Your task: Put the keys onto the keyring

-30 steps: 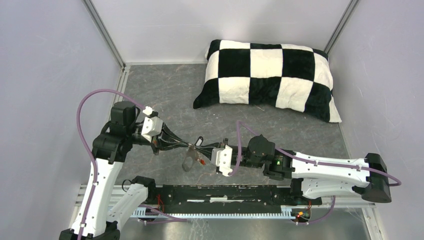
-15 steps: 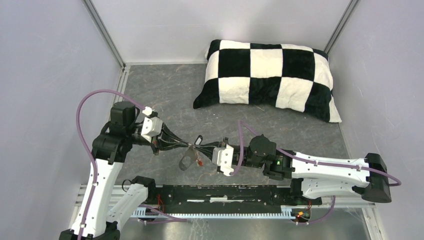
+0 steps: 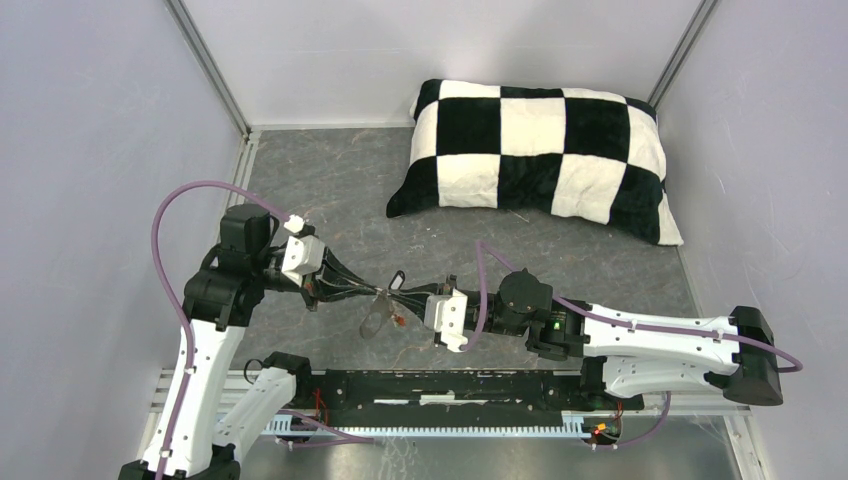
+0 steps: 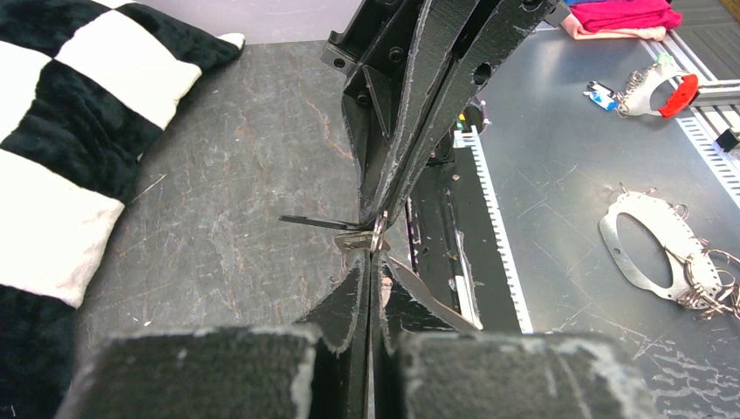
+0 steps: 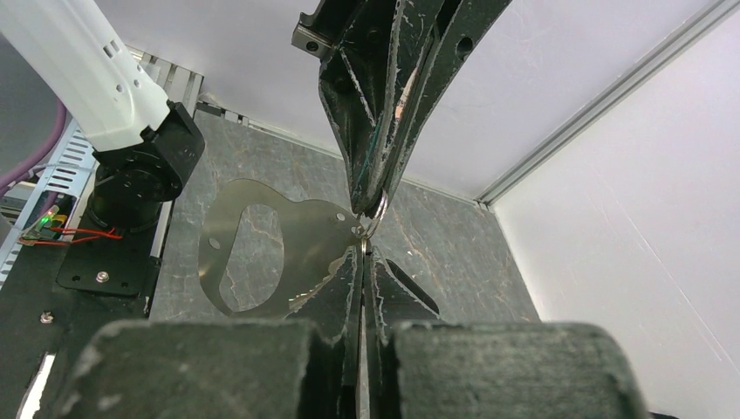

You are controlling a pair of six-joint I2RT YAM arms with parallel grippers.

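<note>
- Both pincers meet tip to tip on one small wire ring point(image 5: 377, 215). If the arms pull apart or twist out of line, we judge the ring could slip from one of them.
- The hold is only at the very fingertips. A slip would let the keyring point(image 5: 305, 237) swing or fall to the tabletop point(image 3: 340, 180), and the threading would have to begin again.
- A red-tagged key point(image 3: 399, 321) dangles just beside the keyring. We cannot tell whether it is fully on the ring, and if it is not, tilting the ring could shed it.
- The left pincer point(image 3: 378, 293) is closed tight, its tips clamped on the wire ring.
- The right pincer point(image 3: 396, 297) is also closed, nipping the same ring from the opposite side. We cannot tell whether a key blade sits in its grip as well.
- The keyring hangs from that ring just below the meeting tips, between the two arms. It is near the front of the tabletop and well apart from the checked pillow point(image 3: 540, 150).
</note>
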